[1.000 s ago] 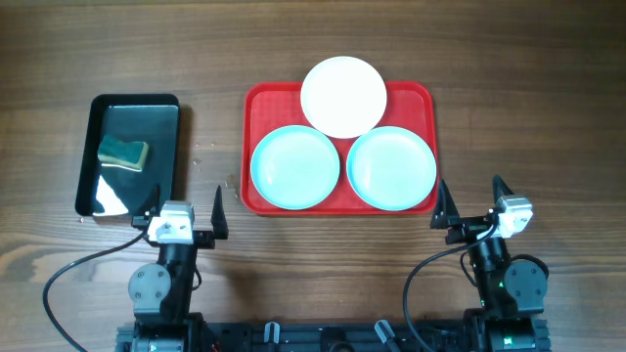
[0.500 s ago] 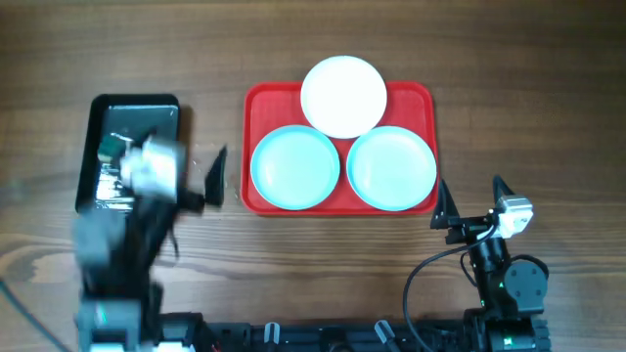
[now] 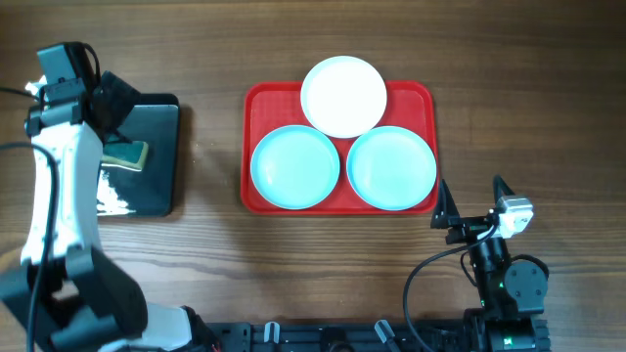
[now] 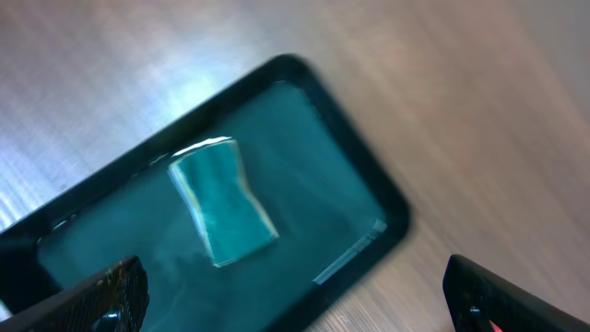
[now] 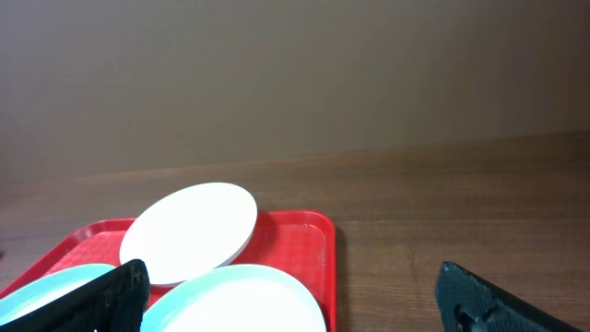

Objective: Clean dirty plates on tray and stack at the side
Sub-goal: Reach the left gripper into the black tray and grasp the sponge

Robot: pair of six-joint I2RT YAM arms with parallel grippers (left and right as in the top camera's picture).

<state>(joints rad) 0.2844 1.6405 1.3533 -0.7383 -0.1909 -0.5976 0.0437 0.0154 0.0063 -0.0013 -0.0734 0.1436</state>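
The red tray (image 3: 256,101) holds three plates: a white plate (image 3: 343,96) at the back, overlapping its far rim, and two aqua plates side by side in front, one on the left (image 3: 295,167) and one on the right (image 3: 391,168). My left gripper (image 3: 110,100) is open and empty, raised over the far end of the black tray, far left of the plates; its wrist view (image 4: 290,309) shows the jaws wide apart. My right gripper (image 3: 470,196) is open and empty, just off the tray's front right corner. Its wrist view (image 5: 290,300) shows the white plate (image 5: 189,231) and the right aqua plate (image 5: 240,300).
A smaller black tray (image 3: 161,186) lies at the left, glossy inside, with a green sponge (image 3: 125,154) in it. In the left wrist view the sponge (image 4: 221,207) lies inside the black tray (image 4: 392,207). Bare wooden table surrounds both trays.
My left arm has risen from its rest pose at the front and swung back and left, over the black tray. The right arm and the plates have not moved.
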